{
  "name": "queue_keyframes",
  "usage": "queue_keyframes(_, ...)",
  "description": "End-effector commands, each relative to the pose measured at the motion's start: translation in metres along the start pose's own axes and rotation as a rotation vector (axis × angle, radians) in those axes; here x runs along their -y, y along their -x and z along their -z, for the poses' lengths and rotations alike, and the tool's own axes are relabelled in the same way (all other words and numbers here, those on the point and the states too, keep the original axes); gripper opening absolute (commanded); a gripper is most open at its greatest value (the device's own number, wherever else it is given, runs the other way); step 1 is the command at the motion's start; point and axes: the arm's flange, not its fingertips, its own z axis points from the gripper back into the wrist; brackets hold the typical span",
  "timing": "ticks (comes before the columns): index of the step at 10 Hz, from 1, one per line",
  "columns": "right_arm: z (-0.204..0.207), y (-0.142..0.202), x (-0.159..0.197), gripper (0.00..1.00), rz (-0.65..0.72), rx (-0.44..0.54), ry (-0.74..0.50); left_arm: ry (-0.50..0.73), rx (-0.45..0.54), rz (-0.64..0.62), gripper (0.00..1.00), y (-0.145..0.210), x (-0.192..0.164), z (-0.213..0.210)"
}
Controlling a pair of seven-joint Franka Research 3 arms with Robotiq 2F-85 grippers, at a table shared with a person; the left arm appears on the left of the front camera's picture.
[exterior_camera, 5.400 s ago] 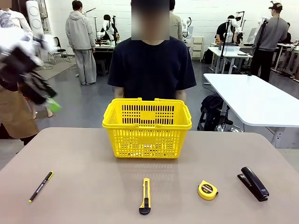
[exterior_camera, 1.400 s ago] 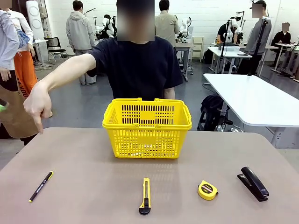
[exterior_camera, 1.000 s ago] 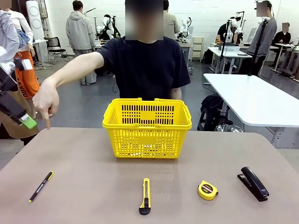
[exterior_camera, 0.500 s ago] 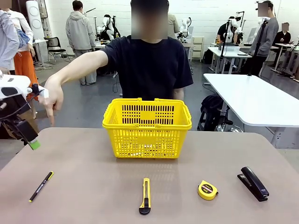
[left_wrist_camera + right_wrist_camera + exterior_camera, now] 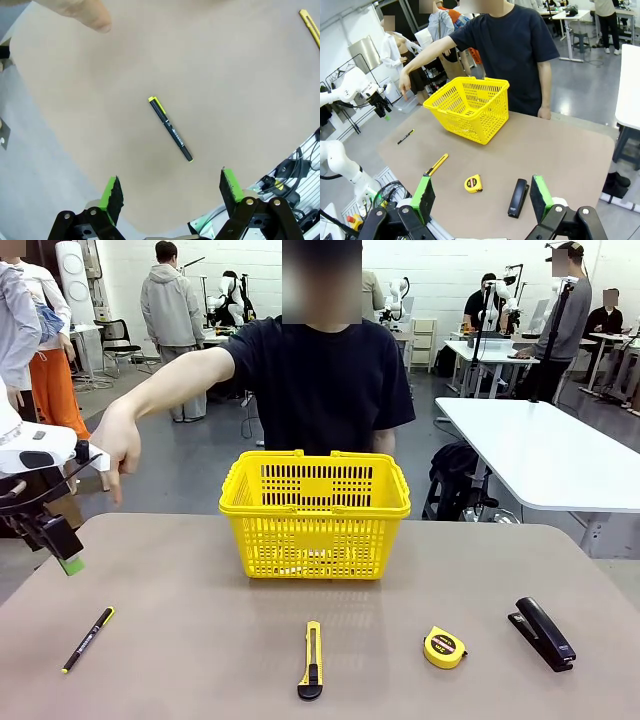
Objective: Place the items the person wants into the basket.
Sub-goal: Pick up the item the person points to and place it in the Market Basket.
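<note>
Slim black pen with yellow tips is logged lying flat on the beige worktop, at the near-left on the robot's side, well apart from the bright yellow slotted plastic basket at the far middle. The hand of the person in the dark navy T-shirt is held out over the worktop's left side, index finger pointed down. The pen is judged to be the wanted item.

The left claw is hung above the worktop's left edge, released, jaws wide, nothing between the green pads. In the left wrist view the pen is seen ahead of it, lying diagonal and untouched. The right claw is likewise released and empty, held high on the near-right side, with the black desk stapler seen ahead of it on the worktop. A yellow utility knife and a round yellow tape measure are laid between pen and stapler; neither is pointed at.

Handling, judged:
- **Properties:** the pen is taken to be light, stiff and thin, with a smooth barrel that may roll or slip.
- **Hold:** it is best taken across mid-barrel, jaws squared to the long axis, pads brought down to the worktop since it sits low. Little force is needed.
- **Risk:** the pads may scrape the worktop, or the pen may be flicked away as the jaws are clenched.
- **Basket:** it is open-topped with handles folded on the rim, so a drop from above should be easy. A slanted pen could poke through the slots.
</note>
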Motion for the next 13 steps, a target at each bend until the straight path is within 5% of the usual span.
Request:
queue_keyframes(1, 0.002, -0.001, 0.001, 1.0, -0.007, 0.016, -0.013, 0.001, 0.002, -0.001, 1.0, 0.001, 0.002, -0.003)
queue_keyframes(5, 0.002, -0.001, 0.001, 1.0, -0.007, 0.016, -0.013, 0.008, 0.01, 0.004, 1.0, 0.0, 0.001, -0.002)
queue_keyframes(8, 0.002, -0.001, 0.001, 1.0, -0.007, 0.016, -0.013, -0.119, 0.066, -0.148, 1.0, 0.001, 0.014, 0.052)
queue_keyframes(13, 0.002, -0.001, 0.001, 1.0, -0.007, 0.016, -0.013, -0.111, 0.023, -0.163, 1.0, 0.012, 0.026, 0.099)
